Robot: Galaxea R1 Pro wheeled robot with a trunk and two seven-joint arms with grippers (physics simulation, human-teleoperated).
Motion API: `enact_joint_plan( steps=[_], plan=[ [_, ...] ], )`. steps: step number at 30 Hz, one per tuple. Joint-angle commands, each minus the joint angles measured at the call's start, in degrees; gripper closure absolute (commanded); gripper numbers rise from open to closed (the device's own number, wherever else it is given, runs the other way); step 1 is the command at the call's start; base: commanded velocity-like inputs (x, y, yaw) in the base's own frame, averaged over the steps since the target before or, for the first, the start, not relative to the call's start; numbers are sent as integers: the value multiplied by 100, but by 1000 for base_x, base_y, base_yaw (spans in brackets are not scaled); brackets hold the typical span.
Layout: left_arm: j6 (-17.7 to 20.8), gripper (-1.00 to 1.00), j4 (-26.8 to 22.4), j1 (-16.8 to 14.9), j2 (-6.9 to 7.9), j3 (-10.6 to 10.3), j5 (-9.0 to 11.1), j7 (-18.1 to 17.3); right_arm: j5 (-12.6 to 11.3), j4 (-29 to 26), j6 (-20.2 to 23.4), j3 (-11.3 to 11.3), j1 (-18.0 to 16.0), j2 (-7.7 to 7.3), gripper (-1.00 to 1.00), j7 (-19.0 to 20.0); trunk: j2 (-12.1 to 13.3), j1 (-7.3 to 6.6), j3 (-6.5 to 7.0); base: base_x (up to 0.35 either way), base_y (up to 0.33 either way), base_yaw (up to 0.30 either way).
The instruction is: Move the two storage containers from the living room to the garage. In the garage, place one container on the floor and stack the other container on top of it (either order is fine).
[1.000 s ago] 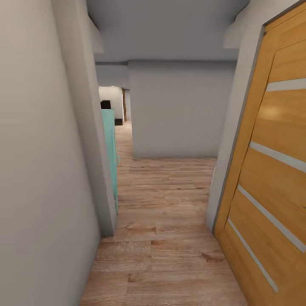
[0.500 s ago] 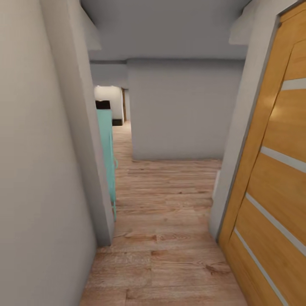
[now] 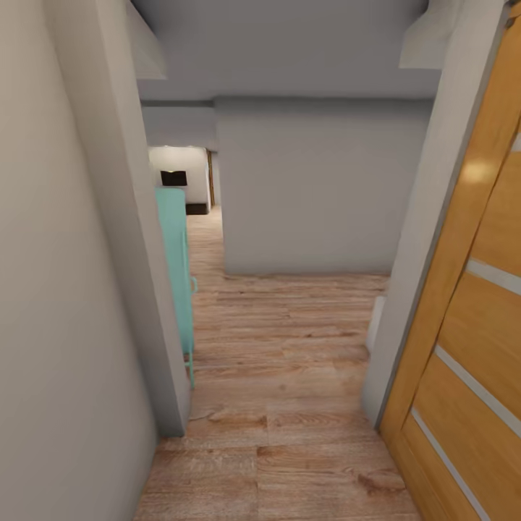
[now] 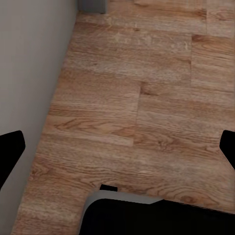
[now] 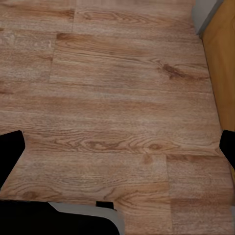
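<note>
the robot is driving a narrow hallway; no storage containers are in sight here. left gripper [image 4: 117, 147] and right gripper [image 5: 117, 144] hang empty, fingers wide. steer centred between the teal cabinet [image 3: 177, 268] and wooden door [image 3: 470, 311].

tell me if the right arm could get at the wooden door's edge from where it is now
Probably yes. In the right wrist view the right end effector hangs open over bare plank floor, with the wooden door beside it and nothing between. The head view also puts the door close on the robot's right, though how far is hard to judge.
</note>
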Motion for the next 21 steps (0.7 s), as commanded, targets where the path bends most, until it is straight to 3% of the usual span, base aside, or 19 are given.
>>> enact_joint_plan(
  steps=[1, 21],
  plan=[
    [-19, -100, 8, 0, -3, -50, 14, 43, 29, -9, 1, 43, 5, -4, -100, -60, -1, 5, 2, 309, 0, 0],
    [-11, -100, 8, 0, -10, -50, 18, 54, 51, -9, 18, 43, 5, -18, -100, -39, -1, 5, 2, 310, 0, 0]
  ],
)
